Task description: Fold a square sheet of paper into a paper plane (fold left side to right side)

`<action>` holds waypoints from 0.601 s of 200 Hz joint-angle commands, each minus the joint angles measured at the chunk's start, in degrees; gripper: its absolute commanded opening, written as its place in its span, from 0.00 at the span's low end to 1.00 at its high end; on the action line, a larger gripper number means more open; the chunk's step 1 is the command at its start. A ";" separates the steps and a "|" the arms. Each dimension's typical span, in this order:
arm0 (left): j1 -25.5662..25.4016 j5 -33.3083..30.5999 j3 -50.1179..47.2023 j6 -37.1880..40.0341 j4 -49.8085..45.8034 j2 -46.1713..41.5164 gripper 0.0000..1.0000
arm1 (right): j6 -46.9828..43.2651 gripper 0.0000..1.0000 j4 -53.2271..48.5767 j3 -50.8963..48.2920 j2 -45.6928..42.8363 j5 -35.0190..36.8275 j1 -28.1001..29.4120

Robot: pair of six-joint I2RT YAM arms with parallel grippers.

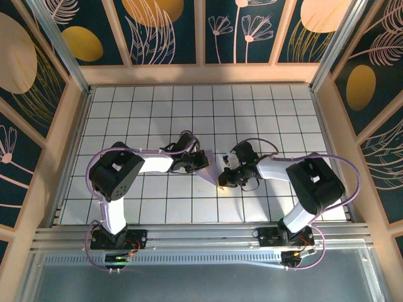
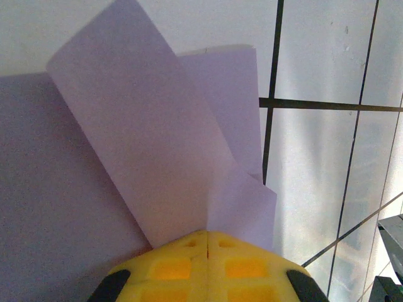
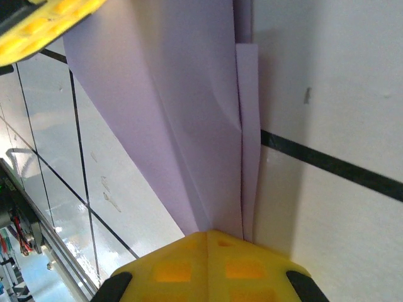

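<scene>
White grid-tiled table (image 1: 157, 113), ringed by dark blue wall panels (image 1: 164, 31) with painted flowers, carries both arms reaching in toward its middle. On the left, the left gripper (image 1: 200, 160) has its yellow fingers pressed together with no gap, pinching one end of the lavender paper plane (image 1: 212, 168), whose creased flaps fan away from the fingertips in the left wrist view. The paper spans the short gap over the central tiles to the right gripper (image 1: 225, 177), likewise closed tight on the narrow pointed end where the folded layers meet.
</scene>
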 commanded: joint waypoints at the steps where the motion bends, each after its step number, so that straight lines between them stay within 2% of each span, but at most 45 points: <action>1: 0.38 -3.05 -0.01 0.11 -5.06 2.67 0.02 | -0.86 0.00 -10.46 -2.91 -0.31 2.28 0.36; 120: 0.36 -3.13 -0.06 0.17 -5.15 2.62 0.02 | -0.50 0.00 -13.32 -4.52 -3.91 2.54 0.36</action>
